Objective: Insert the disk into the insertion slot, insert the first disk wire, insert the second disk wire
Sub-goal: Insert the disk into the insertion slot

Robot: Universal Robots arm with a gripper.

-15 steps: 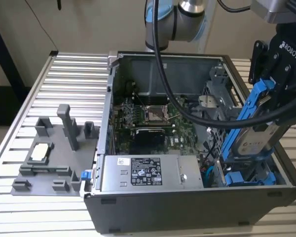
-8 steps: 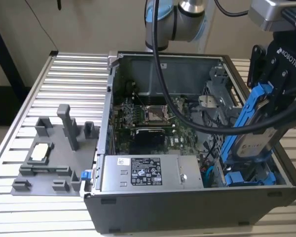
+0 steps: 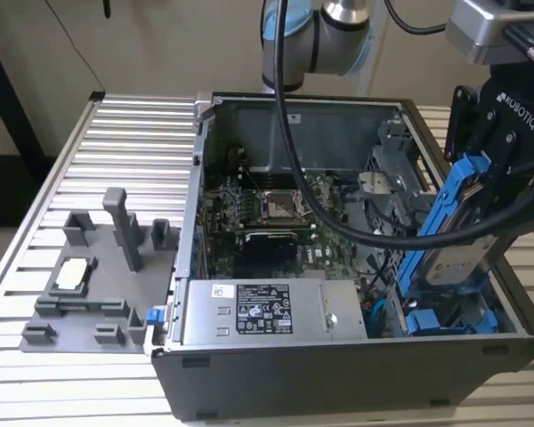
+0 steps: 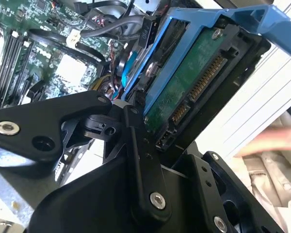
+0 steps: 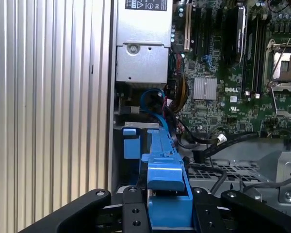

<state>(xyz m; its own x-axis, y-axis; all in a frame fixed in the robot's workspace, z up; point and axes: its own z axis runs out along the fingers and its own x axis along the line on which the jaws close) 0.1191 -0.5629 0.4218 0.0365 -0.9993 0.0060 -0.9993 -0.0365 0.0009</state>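
The gripper [image 3: 485, 169] is clamped tight on the disk [image 3: 458, 253], up at the exterior view's right, over the end of the open computer case [image 3: 338, 374]. The disk hangs tilted in its blue frame, top end high in the gripper, bottom end dipping down inside the case wall. Right below it sits the insertion slot [image 3: 449, 322], its blue rails showing low in the case. Whether the disk's lower edge touches them, I cannot tell, but it is not seated yet.

In the first wrist view the gripper [image 5: 167, 216] squeezes the disk [image 5: 166, 170] by its blue frame from both sides, with a blue rail of the insertion slot [image 5: 131, 144] just beside it in the dark bay. In the second wrist view the disk [image 4: 194, 82] shows its green underside and connector.

The grey box [image 3: 249, 311] with a white sticker lies along the case front, with the motherboard [image 3: 267, 213] behind it. 1 grey tray [image 3: 80, 302] of parts rests on the ribbed worktop [image 3: 71, 142], well apart at the exterior view's left.
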